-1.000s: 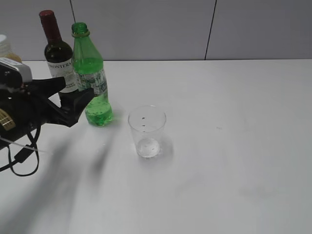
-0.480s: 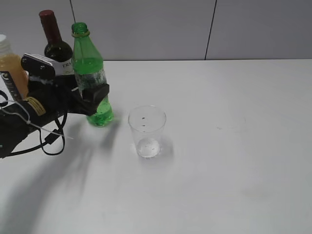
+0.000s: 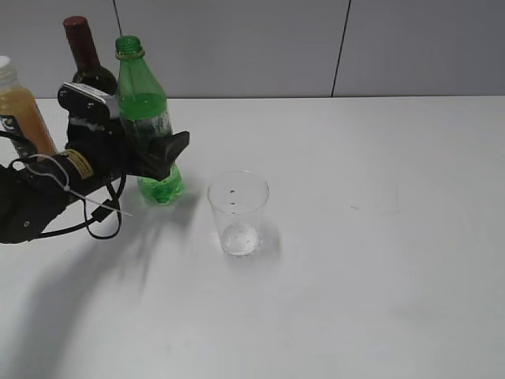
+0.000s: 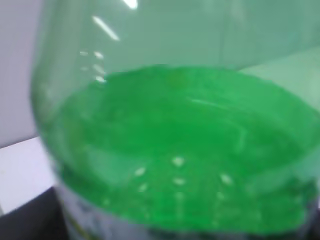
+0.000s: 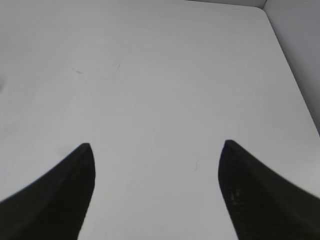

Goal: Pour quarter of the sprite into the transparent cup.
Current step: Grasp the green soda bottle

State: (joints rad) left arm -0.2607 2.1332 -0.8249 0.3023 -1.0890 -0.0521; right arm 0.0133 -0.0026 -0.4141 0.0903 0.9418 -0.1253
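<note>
**Gripper at the sprite, grasp not yet proven**

Left gripper [image 3: 162, 154] of mine sits at the sprite [image 3: 146, 118], with one dark finger [image 3: 175, 147] showing in front of the lower label and the other hidden behind the bottle. I cannot tell from these views whether the fingers have pressed onto the plastic or merely flank it. My left wrist camera is filled by the green wall and the liquid surface inside, so the bottle is very close between my fingers.

On the white table [image 3: 379, 237], the sprite stands upright at the back left, its mouth uncapped. Just behind it is a dark wine bottle [image 3: 83, 59] with a red cap, and further left an orange juice bottle [image 3: 20, 110]. The transparent cup [image 3: 237, 212] stands upright and apparently empty, near the sprite, in front of it and to its right, but not touching it.

My right gripper [image 5: 155, 190] hangs with its fingers spread wide over bare table, holding nothing.

To do this step well, I judge I should squeeze evenly on the label band, firm enough to stop slipping but not enough to dent the soft wall and push liquid up. Lifting straight up first would keep me clear of the wine bottle. Then carry the mouth over the cup's rim and tilt slowly.
</note>
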